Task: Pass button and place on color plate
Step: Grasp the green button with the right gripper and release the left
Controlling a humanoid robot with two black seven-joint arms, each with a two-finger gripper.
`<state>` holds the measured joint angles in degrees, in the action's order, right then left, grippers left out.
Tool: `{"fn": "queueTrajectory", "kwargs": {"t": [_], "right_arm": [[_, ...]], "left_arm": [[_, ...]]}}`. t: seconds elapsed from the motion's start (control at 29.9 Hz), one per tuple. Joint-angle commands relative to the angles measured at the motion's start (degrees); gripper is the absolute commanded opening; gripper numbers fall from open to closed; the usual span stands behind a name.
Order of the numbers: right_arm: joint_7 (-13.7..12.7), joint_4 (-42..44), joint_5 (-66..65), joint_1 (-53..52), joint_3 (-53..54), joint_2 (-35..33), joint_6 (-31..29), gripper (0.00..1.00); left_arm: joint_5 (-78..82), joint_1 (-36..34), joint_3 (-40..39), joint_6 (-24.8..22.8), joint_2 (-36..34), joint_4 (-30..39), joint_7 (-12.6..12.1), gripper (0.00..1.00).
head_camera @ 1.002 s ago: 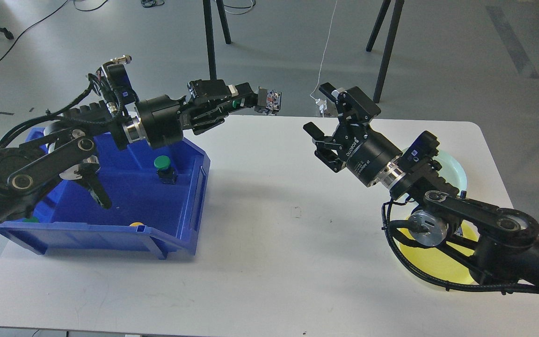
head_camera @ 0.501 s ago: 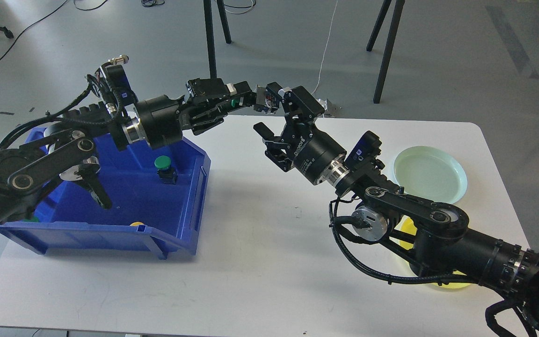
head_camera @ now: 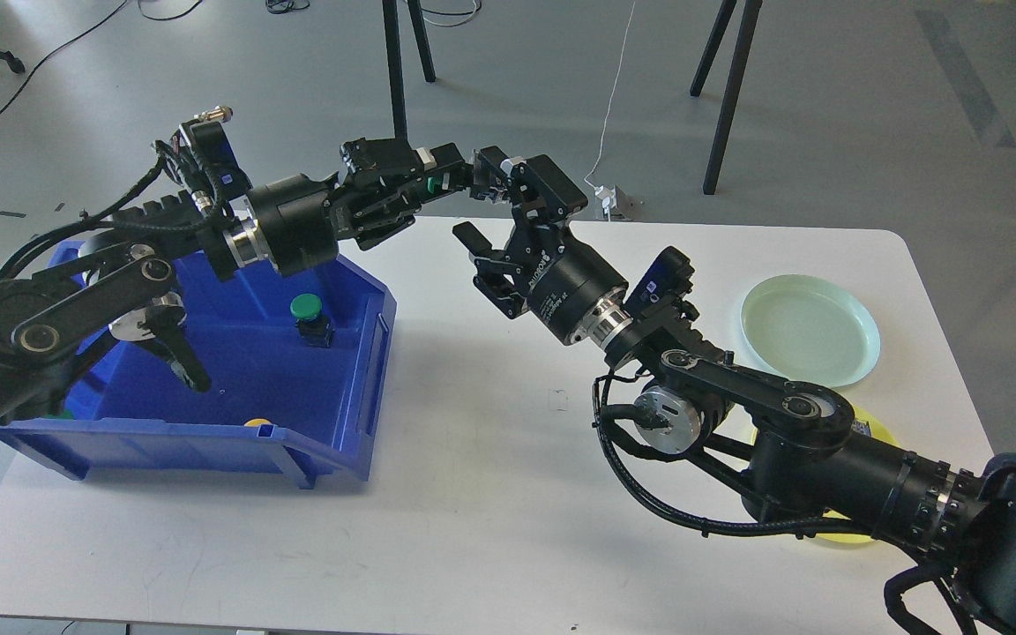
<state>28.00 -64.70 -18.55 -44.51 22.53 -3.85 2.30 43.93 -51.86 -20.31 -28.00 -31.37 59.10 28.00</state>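
Faintly, lettering shows on the wide-spread right end effector [head_camera: 497, 222]; left end effector [head_camera: 464, 181] grips a green button [head_camera: 431, 183]

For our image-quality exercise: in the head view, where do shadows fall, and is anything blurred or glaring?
Head view: soft shadows lie on the white table beside the blue bin and under the right arm; lighting is even, with a small patch of bright glare on the floor at the far left; the picture is sharp, though the dark end effectors' details merge where they meet.

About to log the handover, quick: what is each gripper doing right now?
Left gripper: shut on the green button.
Right gripper: open, at the button, not yet gripping.
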Motion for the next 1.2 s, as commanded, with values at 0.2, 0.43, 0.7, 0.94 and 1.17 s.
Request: {"fn": "queueTrajectory", "kwargs": {"t": [0.2,0.43,0.7,0.94,1.17], "right_arm": [[0.0,0.7,0.0,0.2,2.6,0.4,1.1,0.82],[0.0,1.2,-0.1,0.1,2.5,0.8,1.1,0.58],[0.0,1.1,-0.2,-0.2,2.3,0.9,1.0,0.07],[0.0,0.4,0.0,0.0,2.5,0.8,2.2,0.01],[0.0,-0.2,0.0,0.4,3.0,0.2,3.1,0.01]], "left_arm": [[0.0,0.0,0.1,0.0,0.0,0.0,0.0,0.08],[0.2,0.0,0.2,0.0,0.1,0.0,0.0,0.08],[0.3,0.0,0.2,0.0,0.1,0.0,0.0,0.1],[0.5,0.2,0.1,0.0,0.2,0.0,0.0,0.4],[0.2,0.2,0.0,0.0,0.2,0.1,0.0,0.79]]}}
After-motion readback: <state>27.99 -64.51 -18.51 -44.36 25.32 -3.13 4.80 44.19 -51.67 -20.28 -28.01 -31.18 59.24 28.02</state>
